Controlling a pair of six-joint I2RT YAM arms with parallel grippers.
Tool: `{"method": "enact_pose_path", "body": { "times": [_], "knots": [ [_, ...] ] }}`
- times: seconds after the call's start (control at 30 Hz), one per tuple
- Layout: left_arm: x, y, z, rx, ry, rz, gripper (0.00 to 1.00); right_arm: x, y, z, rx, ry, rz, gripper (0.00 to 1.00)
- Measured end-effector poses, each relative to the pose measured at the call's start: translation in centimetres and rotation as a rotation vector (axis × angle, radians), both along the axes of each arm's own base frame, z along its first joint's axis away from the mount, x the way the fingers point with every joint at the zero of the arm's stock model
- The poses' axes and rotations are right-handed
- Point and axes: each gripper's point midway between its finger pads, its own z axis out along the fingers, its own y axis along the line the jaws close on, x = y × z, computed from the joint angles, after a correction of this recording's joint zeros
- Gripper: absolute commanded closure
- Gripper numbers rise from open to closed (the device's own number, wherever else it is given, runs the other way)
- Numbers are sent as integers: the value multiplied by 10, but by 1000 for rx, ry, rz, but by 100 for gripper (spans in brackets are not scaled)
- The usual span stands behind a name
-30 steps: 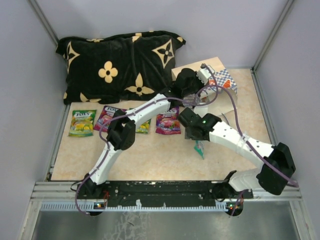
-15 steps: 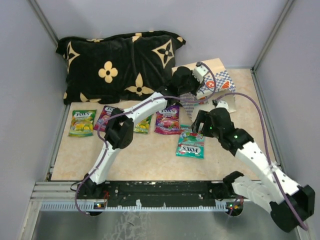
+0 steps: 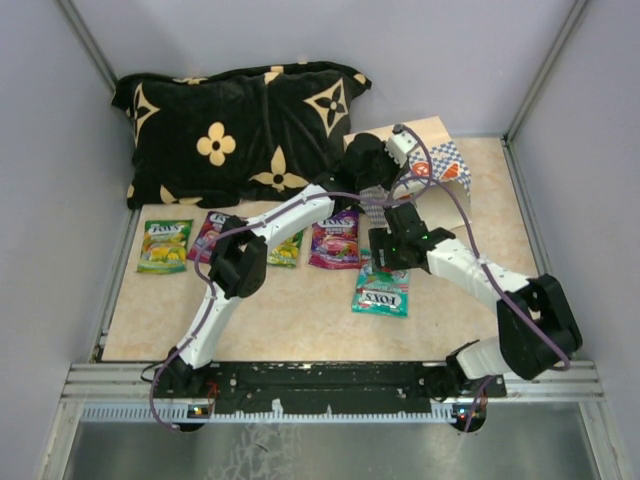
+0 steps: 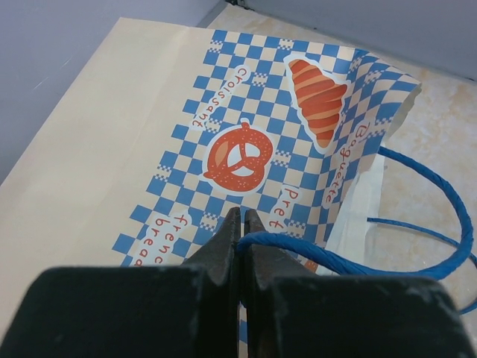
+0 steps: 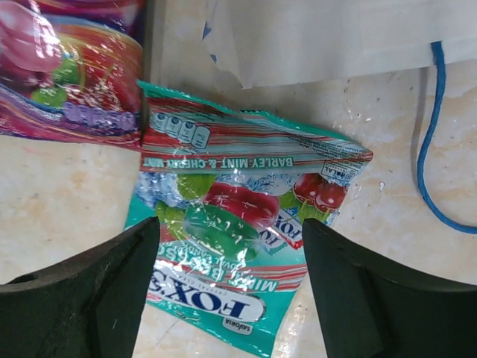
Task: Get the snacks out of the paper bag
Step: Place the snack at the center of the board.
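Note:
The paper bag (image 3: 432,160), blue-and-white checkered, lies tilted at the back right; the left wrist view shows its printed side (image 4: 246,134). My left gripper (image 3: 385,178) (image 4: 242,218) is shut on its blue cord handle (image 4: 335,257). My right gripper (image 3: 388,258) (image 5: 229,227) is open and empty, just above a teal snack packet (image 3: 382,290) (image 5: 246,246) lying flat on the table. A magenta packet (image 3: 335,243) (image 5: 67,74) lies beside it. Further left lie a green packet (image 3: 165,245), a magenta one (image 3: 212,232) and a green-yellow one (image 3: 288,252), both partly hidden by my left arm.
A black cushion with tan flowers (image 3: 240,125) fills the back left. Grey walls close in the table on the left, back and right. A loose blue cord (image 5: 428,149) and the bag's pale paper (image 5: 320,37) lie just beyond the teal packet.
The teal packet, hanging from my right gripper a second ago, now lies flat on the table, released. The right gripper is open above it. The left gripper still holds the handle.

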Motion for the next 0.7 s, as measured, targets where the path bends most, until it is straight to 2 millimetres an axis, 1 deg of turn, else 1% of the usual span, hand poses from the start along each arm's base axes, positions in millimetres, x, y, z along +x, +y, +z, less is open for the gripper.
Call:
{"method": "enact_pose_path", "body": {
  "times": [0.17,0.2,0.3,0.43,0.5,0.6,0.7],
  "knots": [
    [1,2,-2,5,5,4,100,0,0,-29,-70,52,7,23],
    [2,3,-2,6,6,5,100,0,0,-32,-75,56,2,21],
    [4,5,-2,6,6,9,100,0,-3,-37,-77,50,-40,14],
    [4,6,-3,11,10,10,100,-3,-10,-41,-42,20,-162,14],
    [3,7,-3,13,12,10,100,-10,-16,-43,-2,1,-237,14],
    [2,8,-1,13,13,11,100,-30,-27,-45,77,-13,-373,15],
    [2,9,3,9,10,11,100,-46,-40,-43,147,-26,-532,16]
  ]
}}
